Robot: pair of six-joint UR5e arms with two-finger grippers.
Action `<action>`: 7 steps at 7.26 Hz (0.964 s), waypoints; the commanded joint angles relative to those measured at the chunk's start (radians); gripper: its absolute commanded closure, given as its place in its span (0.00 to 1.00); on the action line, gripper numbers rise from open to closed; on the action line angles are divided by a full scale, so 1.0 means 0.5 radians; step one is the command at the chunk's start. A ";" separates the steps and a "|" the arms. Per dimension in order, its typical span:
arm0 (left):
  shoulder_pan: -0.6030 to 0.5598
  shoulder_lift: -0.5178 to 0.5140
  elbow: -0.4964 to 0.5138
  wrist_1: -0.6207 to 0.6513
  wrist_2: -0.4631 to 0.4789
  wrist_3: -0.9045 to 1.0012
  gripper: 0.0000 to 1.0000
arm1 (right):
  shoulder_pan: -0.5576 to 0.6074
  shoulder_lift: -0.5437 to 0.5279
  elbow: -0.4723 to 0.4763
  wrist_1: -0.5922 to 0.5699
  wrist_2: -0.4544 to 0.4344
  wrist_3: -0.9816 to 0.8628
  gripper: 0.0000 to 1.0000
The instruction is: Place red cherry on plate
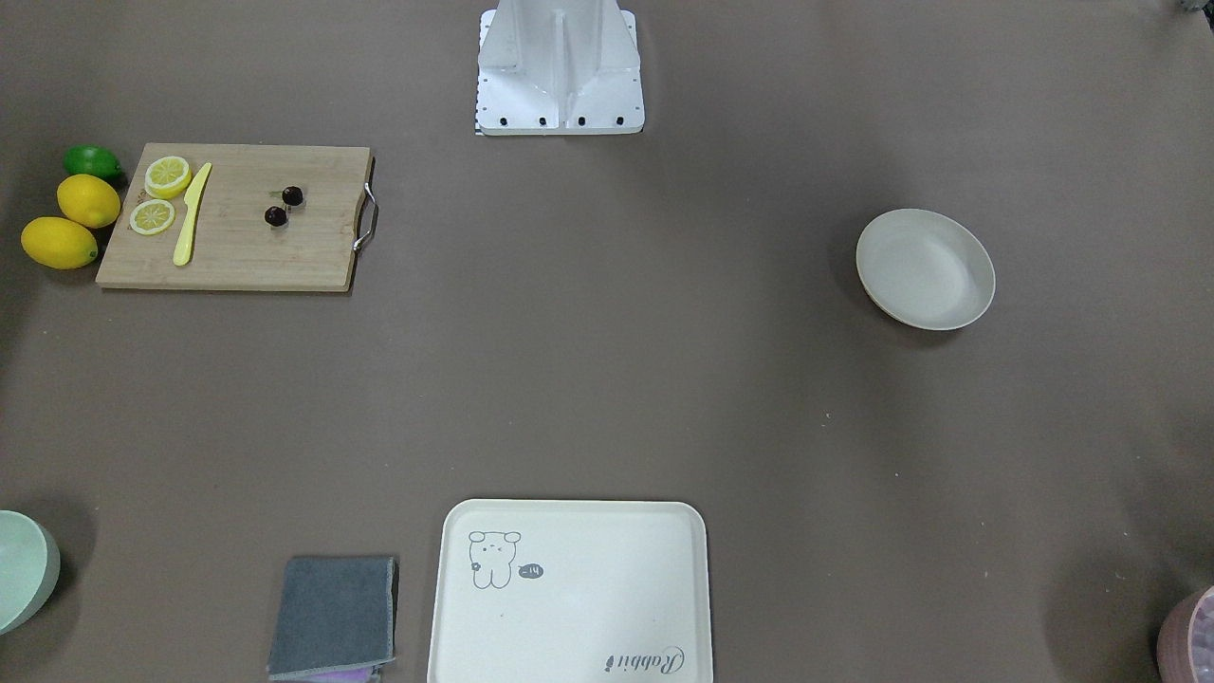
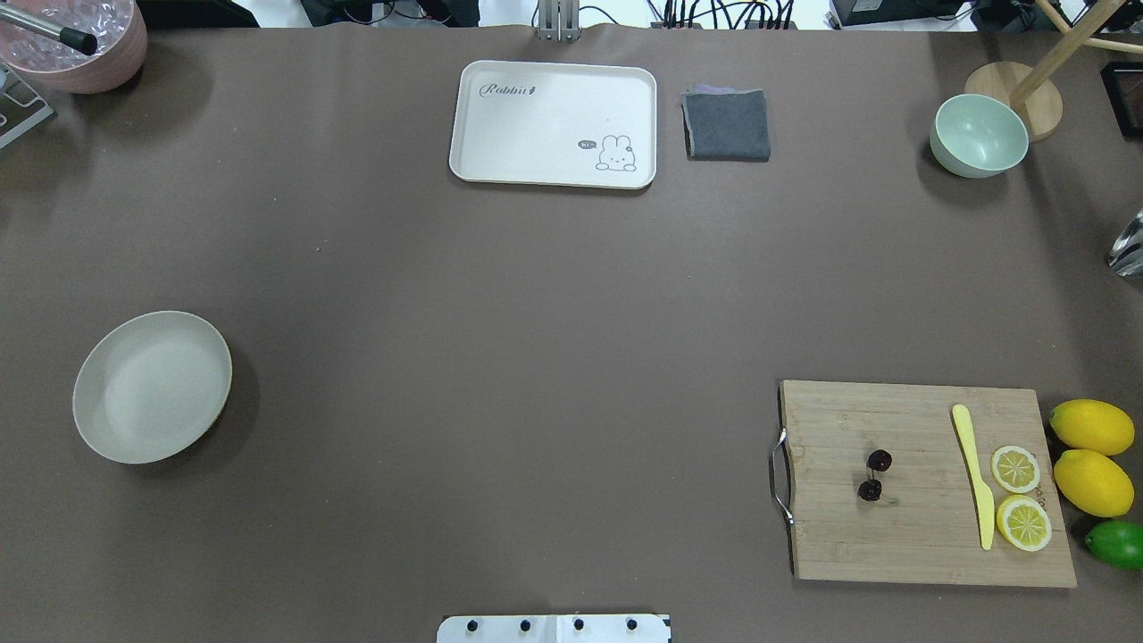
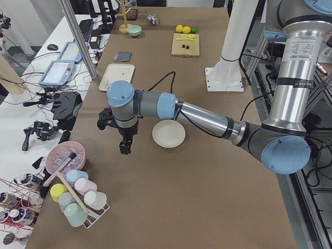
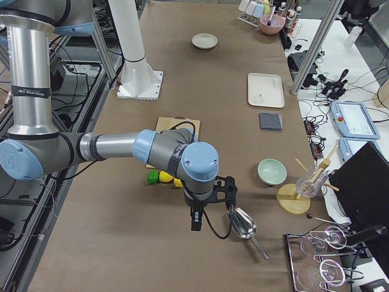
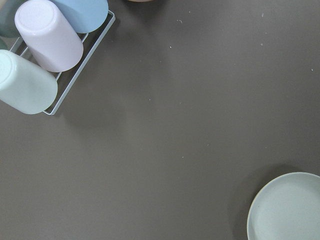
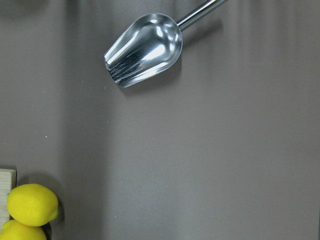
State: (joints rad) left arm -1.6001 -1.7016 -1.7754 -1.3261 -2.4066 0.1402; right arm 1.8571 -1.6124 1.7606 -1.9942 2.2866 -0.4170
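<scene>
The red cherry (image 1: 293, 195) is a pair of dark glossy fruits lying on a wooden cutting board (image 1: 237, 256), seen from overhead as the cherry (image 2: 880, 460) on the board (image 2: 902, 536). The plate (image 2: 152, 386) is round, cream-white and empty, far across the table; it also shows as the plate (image 1: 925, 269) and at the corner of the left wrist view as the plate (image 5: 287, 207). My left gripper (image 3: 124, 147) hangs over the table beside the plate (image 3: 168, 134). My right gripper (image 4: 194, 222) hovers past the lemons, near a metal scoop. I cannot tell whether either is open or shut.
On the board lie a yellow knife (image 2: 973, 473) and two lemon slices (image 2: 1016, 469); two lemons (image 2: 1091, 427) and a lime (image 2: 1116, 543) sit beside it. A cream tray (image 2: 554, 116), grey cloth (image 2: 727, 125), green bowl (image 2: 978, 134), metal scoop (image 6: 145, 47) and cup rack (image 5: 45, 55) stand around.
</scene>
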 commanded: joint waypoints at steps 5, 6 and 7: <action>0.006 0.025 0.068 -0.057 -0.074 -0.038 0.01 | 0.023 -0.082 0.099 -0.015 0.016 -0.001 0.00; 0.006 0.077 0.041 -0.063 -0.220 -0.029 0.01 | 0.023 -0.095 0.102 -0.018 0.020 -0.001 0.00; 0.046 0.102 0.047 -0.130 -0.337 -0.020 0.01 | 0.023 -0.101 0.102 -0.018 0.023 0.002 0.00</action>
State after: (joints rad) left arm -1.5922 -1.6685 -1.7512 -1.3650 -2.5055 0.1261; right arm 1.8679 -1.6576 1.8104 -2.0027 2.2961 -0.4169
